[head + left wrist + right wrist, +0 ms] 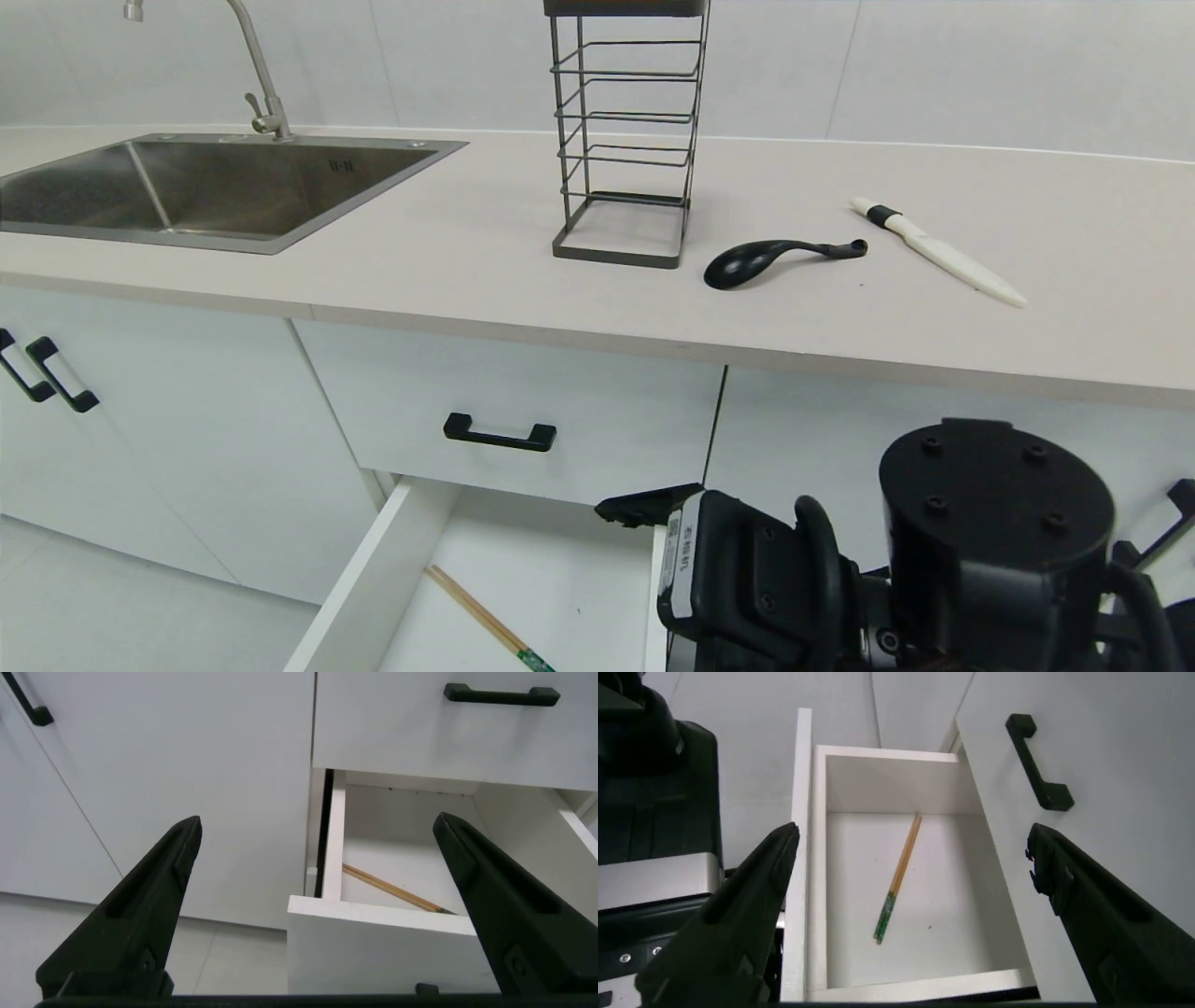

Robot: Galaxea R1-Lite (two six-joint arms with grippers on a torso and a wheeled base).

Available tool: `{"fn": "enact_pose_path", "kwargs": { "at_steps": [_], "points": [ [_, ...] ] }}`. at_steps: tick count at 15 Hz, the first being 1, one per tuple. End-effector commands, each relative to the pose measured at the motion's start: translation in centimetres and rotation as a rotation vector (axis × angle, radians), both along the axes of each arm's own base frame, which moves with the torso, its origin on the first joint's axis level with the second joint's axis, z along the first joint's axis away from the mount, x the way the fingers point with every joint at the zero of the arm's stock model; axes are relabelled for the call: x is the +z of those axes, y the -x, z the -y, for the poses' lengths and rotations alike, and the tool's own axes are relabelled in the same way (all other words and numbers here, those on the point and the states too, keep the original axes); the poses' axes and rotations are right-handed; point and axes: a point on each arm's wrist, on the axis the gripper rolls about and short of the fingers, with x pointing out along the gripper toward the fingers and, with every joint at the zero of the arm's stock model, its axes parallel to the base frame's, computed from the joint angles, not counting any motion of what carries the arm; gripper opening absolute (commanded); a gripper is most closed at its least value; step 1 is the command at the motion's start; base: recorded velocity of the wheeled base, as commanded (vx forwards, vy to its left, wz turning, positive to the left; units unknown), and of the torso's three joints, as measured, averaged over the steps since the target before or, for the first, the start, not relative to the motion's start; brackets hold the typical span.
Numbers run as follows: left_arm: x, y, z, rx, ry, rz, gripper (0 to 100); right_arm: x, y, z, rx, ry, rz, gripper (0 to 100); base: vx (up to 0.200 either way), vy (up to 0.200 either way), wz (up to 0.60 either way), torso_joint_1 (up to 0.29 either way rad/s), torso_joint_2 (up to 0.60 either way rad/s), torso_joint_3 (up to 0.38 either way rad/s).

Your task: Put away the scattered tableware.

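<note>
On the countertop (pixel 467 261) we see the sink (pixel 224 187) at the left rear corner and the rack (pixel 611 255) near the middle. The spoon (pixel 747 263) lies just right of the rack, and the knife (pixel 938 250) further right. Below the front edge, the open drawer (pixel 359 583) holds the chopsticks (pixel 485 617).

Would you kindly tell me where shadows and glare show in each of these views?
Head view: even light, only a faint shadow under the black spoon, soft sheen on the sink. Right wrist view: the chopsticks lie evenly lit in the open drawer, no glare. Left wrist view: the drawer's back is slightly shaded.
</note>
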Motion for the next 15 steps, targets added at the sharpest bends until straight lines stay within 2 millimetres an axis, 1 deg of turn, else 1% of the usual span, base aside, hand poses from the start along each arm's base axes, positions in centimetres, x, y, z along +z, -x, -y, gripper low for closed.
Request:
{"fn": "enact_pose_path", "kwargs": {
  "at_steps": [1,2,3,9,11,15],
  "points": [
    [0.0,0.0,0.0,0.0,0.0,-0.001,100,-1.0,0.0,-0.5,0.011,0.03,-0.014,100,0.0,0.0,0.0,0.0,0.0,0.0],
    [0.0,0.0,0.0,0.0,0.0,-0.001,100,-1.0,0.0,-0.5,0.011,0.03,-0.014,100,0.0,0.0,0.0,0.0,0.0,0.0],
    [0.0,0.0,0.0,0.0,0.0,-0.001,100,-1.4,0.1,-0.4,0.012,0.043,-0.025,100,0.0,0.0,0.0,0.0,0.0,0.0],
    [0.0,0.0,0.0,0.0,0.0,-0.001,100,-1.6,-0.4,-1.0,0.015,0.046,-0.02,100,0.0,0.0,0.0,0.013,0.0,-0.003],
    [0.0,0.0,0.0,0.0,0.0,-0.001,100,-1.8,-0.4,-1.2,0.027,0.05,-0.03,100,0.0,0.0,0.0,0.183,-0.17,-0.068],
    [0.0,0.0,0.0,0.0,0.0,-0.001,100,-2.0,-0.3,-1.0,0.029,0.057,-0.033,100,0.0,0.0,0.0,0.243,-0.51,-0.22]
  ]
}}
